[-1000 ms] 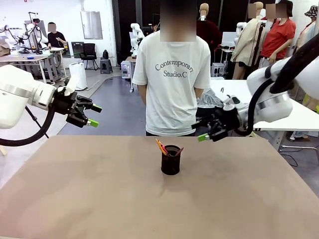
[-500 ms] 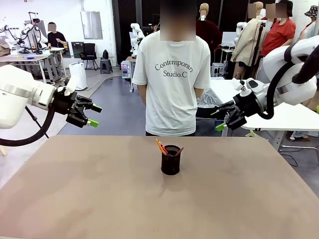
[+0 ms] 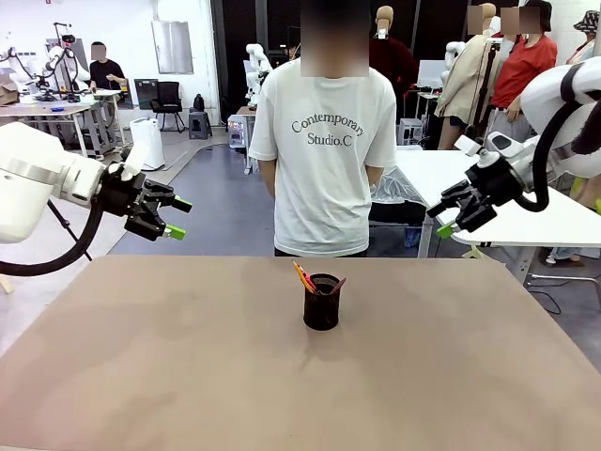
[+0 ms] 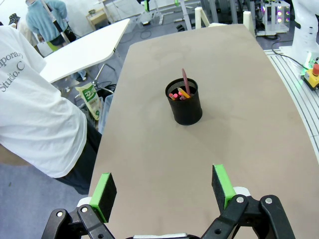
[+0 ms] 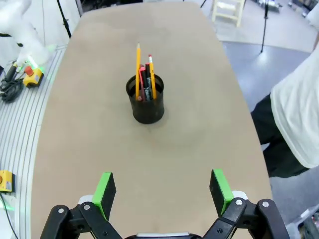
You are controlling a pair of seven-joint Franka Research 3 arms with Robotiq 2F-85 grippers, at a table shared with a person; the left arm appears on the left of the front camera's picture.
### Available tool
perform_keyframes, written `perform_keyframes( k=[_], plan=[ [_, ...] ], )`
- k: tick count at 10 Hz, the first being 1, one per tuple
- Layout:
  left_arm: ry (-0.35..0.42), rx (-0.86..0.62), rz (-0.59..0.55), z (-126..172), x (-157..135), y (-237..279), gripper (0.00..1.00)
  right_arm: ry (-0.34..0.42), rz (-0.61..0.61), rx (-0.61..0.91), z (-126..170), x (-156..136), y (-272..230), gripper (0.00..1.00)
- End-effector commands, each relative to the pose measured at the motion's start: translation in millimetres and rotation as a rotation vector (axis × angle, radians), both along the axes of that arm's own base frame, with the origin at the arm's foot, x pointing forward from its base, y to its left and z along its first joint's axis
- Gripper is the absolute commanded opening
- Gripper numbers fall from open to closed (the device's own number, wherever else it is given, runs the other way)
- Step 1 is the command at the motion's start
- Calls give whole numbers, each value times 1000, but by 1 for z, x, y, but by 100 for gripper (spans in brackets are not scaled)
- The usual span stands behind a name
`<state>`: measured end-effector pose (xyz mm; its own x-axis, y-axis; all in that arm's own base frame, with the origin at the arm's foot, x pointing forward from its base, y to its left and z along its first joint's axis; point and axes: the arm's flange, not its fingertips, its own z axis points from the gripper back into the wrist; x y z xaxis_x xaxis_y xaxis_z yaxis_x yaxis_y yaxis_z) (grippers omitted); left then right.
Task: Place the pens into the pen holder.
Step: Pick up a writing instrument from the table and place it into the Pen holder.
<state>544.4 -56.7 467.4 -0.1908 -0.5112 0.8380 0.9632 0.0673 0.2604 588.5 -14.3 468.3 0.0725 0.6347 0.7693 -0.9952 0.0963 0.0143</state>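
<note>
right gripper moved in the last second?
Yes. In the front view the right gripper, open and empty, has drawn back up and to the right, away from the pen holder, which stays put on the table.

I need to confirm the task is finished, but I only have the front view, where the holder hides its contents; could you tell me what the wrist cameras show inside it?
Observer: In the right wrist view, the pen holder contains upright pens, two of them yellow-orange pencils.
Operator: Thank you. Is anything lying on the table behind the holder?
Observer: No; the left wrist view shows the table bare around the holder.
Operator: And are both grippers empty?
Observer: Yes; each wrist view shows its own green pads apart with nothing between them: left gripper, right gripper.
</note>
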Motion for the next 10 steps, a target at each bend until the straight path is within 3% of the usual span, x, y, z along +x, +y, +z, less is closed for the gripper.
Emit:
perform_keyframes(
  k=[1, 10],
  plan=[
    [-10, -5, -2, 0, 0, 1, 100, 28, -11, -11, 11, 7, -9, 100],
    [-10, -5, -2, 0, 0, 1, 100, -8, -29, 1, 10, 3, -20, 100]
  ],
)
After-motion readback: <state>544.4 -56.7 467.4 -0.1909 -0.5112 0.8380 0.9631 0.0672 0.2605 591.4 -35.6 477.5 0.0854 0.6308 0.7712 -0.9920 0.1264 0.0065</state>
